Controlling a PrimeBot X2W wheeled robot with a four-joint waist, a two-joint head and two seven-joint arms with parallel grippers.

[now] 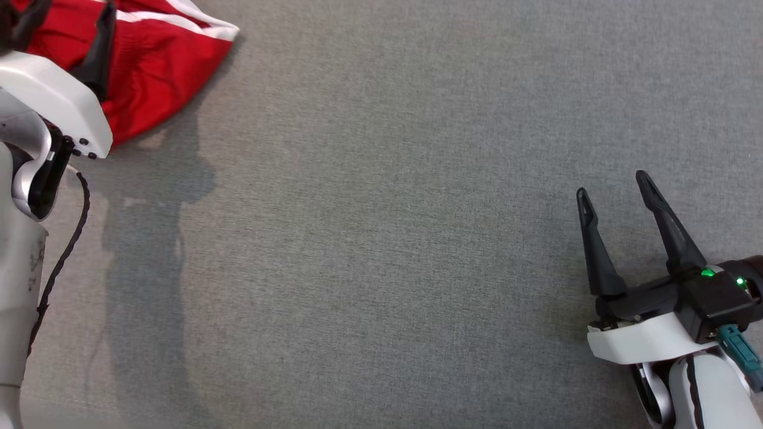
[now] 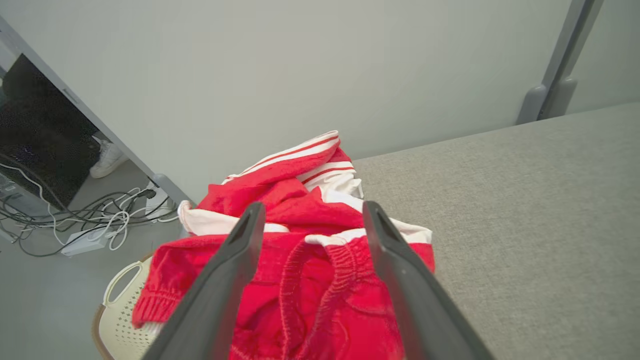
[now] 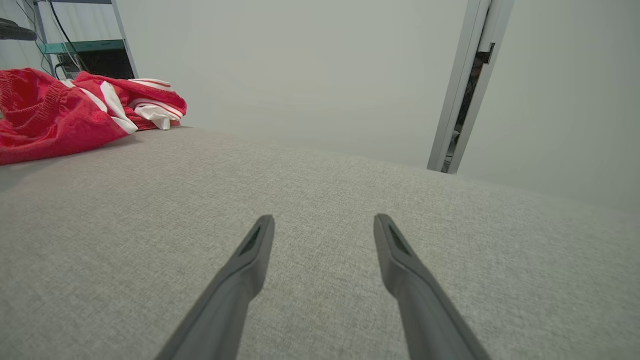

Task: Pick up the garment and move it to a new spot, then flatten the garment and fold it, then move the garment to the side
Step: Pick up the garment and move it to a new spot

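Observation:
The garment is red with white stripes and lies crumpled at the table's far left corner. In the left wrist view the garment has an elastic waistband facing up, and part of it hangs over the table edge. My left gripper hovers right over it, open, one finger on each side of the waistband folds, nothing clamped. In the head view its dark fingers cross the red cloth. My right gripper is open above bare grey table at the near right, far from the garment.
The grey fabric-covered table stretches between the two arms. A cream perforated basket stands on the floor below the garment's corner. Cables and a power strip lie on the floor beyond, next to a white shoe. A pale wall runs behind the table's far edge.

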